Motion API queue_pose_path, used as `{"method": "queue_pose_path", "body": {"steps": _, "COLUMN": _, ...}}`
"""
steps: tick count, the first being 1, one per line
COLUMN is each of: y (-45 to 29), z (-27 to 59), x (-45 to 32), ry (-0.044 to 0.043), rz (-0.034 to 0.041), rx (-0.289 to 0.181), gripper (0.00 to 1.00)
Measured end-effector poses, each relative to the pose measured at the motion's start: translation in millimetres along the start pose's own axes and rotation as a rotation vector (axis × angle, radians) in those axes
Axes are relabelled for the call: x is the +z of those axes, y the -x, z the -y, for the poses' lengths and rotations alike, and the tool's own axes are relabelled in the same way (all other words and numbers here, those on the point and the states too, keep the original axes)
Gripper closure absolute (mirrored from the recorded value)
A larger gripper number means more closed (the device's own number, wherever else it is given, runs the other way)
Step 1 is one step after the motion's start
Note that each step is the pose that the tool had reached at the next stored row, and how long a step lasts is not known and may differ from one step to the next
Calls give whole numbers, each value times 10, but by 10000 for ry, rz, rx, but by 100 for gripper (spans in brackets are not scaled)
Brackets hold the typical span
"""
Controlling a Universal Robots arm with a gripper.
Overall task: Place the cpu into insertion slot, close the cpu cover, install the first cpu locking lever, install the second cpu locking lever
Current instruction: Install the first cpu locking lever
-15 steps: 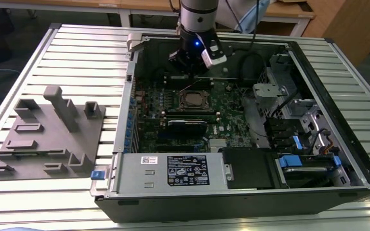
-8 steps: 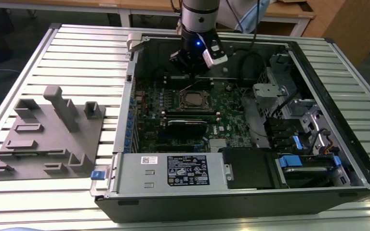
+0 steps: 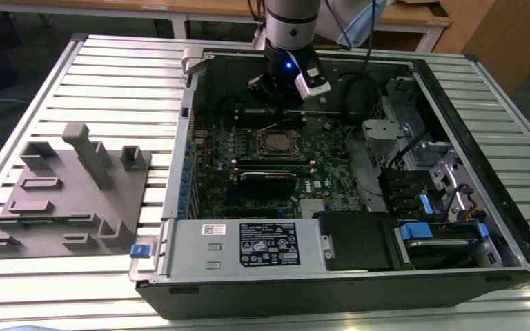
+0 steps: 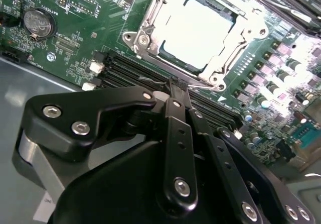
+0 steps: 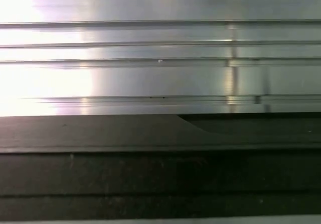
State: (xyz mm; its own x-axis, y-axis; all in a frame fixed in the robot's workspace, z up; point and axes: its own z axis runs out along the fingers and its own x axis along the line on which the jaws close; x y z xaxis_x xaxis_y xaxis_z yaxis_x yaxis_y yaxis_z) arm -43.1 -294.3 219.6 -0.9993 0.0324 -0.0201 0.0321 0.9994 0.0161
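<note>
- Inside the open computer case (image 3: 339,276), the gripper (image 4: 175,86) hovers above the green motherboard (image 4: 75,38), jaws drawn fully together and holding nothing.
- The cpu (image 4: 198,33) lies seated in the insertion slot (image 3: 277,142), framed by the cpu cover (image 4: 246,33), near the fingertips (image 4: 173,91).

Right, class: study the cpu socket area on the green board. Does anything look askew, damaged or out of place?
Nothing stands out. In the second wrist view the cpu lies flat and square within the cpu cover, which sits level around it on the motherboard. Nothing near it looks bent or loose.
</note>
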Motion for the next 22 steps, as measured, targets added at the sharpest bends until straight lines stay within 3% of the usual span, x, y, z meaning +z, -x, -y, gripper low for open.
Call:
{"method": "queue_pose_path", "body": {"steps": 10, "y": 44, "z": -1, "x": 85, "ry": -15, "rz": 0, "rx": 1, "gripper": 89}}
{"method": "queue_pose_path", "body": {"steps": 22, "y": 85, "z": -21, "x": 122, "ry": -42, "rz": 1, "rx": 2, "gripper": 89}}
